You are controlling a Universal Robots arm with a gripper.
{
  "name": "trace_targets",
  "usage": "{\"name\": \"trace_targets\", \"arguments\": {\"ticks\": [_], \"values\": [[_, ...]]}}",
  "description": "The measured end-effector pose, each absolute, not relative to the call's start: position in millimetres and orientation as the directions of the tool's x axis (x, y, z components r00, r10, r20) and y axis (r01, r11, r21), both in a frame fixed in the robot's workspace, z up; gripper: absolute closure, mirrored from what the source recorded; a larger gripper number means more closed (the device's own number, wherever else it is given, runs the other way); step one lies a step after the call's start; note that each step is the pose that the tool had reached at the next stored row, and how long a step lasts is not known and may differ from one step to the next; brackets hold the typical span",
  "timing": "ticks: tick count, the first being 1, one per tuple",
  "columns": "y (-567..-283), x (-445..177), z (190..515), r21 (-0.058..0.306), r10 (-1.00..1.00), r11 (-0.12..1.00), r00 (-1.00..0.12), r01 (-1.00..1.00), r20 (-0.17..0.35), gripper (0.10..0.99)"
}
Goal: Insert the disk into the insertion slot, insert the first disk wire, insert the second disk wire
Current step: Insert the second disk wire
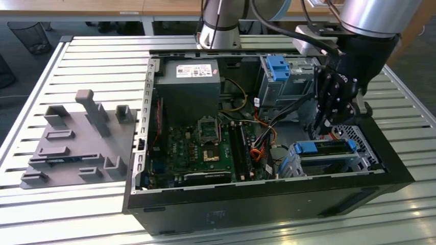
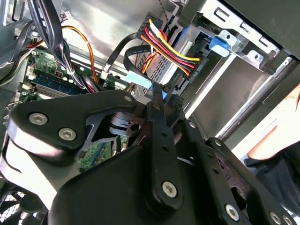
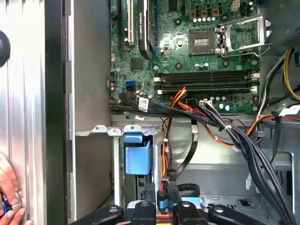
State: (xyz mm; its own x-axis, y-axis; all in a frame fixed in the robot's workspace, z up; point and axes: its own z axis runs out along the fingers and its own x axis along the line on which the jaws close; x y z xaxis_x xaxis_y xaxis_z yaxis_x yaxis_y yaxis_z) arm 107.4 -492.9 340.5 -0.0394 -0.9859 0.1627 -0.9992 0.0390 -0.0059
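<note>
1. Blue-framed, the disk [image 1: 325, 148] is sitting inside the insertion slot [image 1: 361, 153], at the exterior view's right of the open computer case [image 1: 272, 199].
2. The gripper [image 1: 332, 122] is hanging just above the disk's rear edge.
3. Its fingers [image 3: 161, 199] are closing narrowly on a blue connector [image 3: 162, 202] in the first wrist view.
4. Multicoloured wires [image 2: 168, 49] are plugging into the disk in the second wrist view.
</note>
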Motion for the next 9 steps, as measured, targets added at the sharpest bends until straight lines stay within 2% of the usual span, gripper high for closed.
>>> {"name": "trace_targets", "arguments": {"ticks": [9], "values": [[-492.6, 108.0, 335.7, -0.006, -0.985, 0.039, -0.04, -0.999, 0.167, 0.839]]}}
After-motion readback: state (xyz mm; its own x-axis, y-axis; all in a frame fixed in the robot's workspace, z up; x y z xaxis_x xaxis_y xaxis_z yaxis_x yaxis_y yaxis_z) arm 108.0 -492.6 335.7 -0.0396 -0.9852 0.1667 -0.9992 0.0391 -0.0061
